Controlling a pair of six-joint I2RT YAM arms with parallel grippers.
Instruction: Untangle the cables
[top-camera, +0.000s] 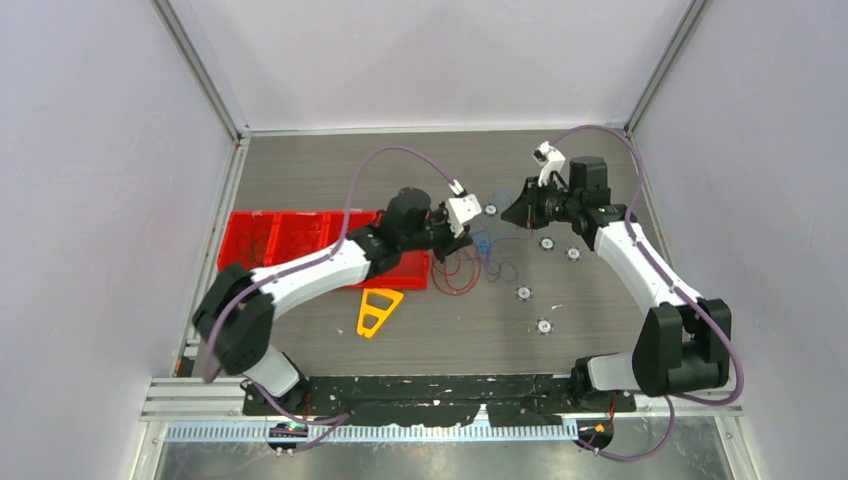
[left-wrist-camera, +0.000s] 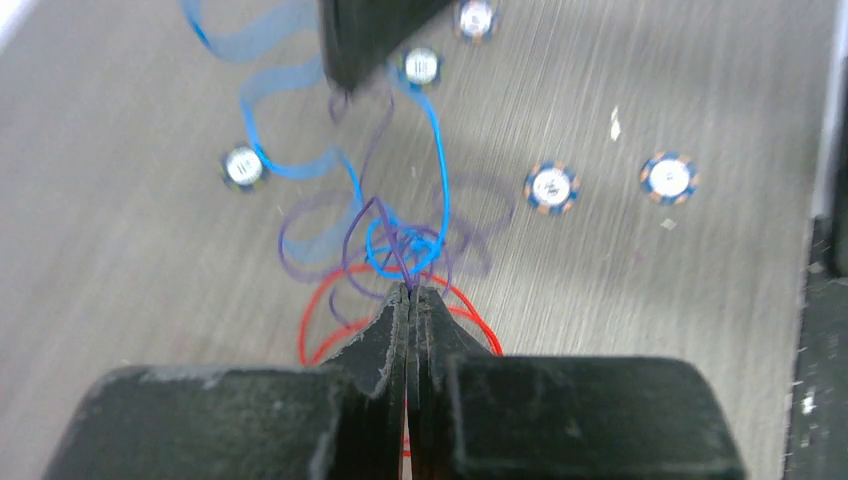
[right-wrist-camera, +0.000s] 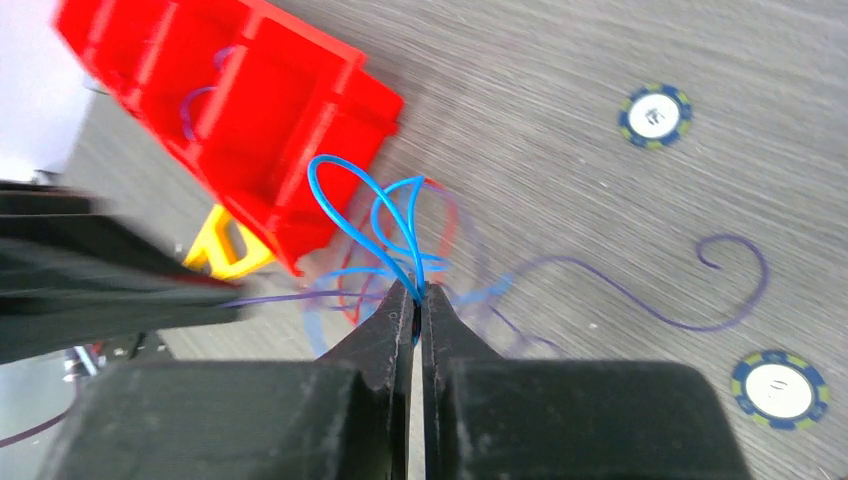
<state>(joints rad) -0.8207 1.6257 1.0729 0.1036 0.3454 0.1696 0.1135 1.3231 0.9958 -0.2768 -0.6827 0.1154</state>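
The cables (top-camera: 489, 250) lie as a loose tangle of blue, purple and red strands mid-table between my two grippers. My left gripper (top-camera: 468, 238) is shut on a purple strand (left-wrist-camera: 372, 150) that rises from its tips (left-wrist-camera: 411, 290); blue loops (left-wrist-camera: 440, 175) and a red loop (left-wrist-camera: 308, 318) lie just beyond. My right gripper (top-camera: 512, 214) is shut on a blue strand (right-wrist-camera: 345, 215) at its tips (right-wrist-camera: 417, 290) and holds it above the table. A long purple strand (right-wrist-camera: 640, 300) trails right on the table.
A red compartment bin (top-camera: 290, 238) sits left of the tangle, with a yellow triangular piece (top-camera: 377, 310) in front of it. Several small round blue-rimmed discs (top-camera: 546, 243) are scattered right of the tangle. White walls enclose the table on three sides.
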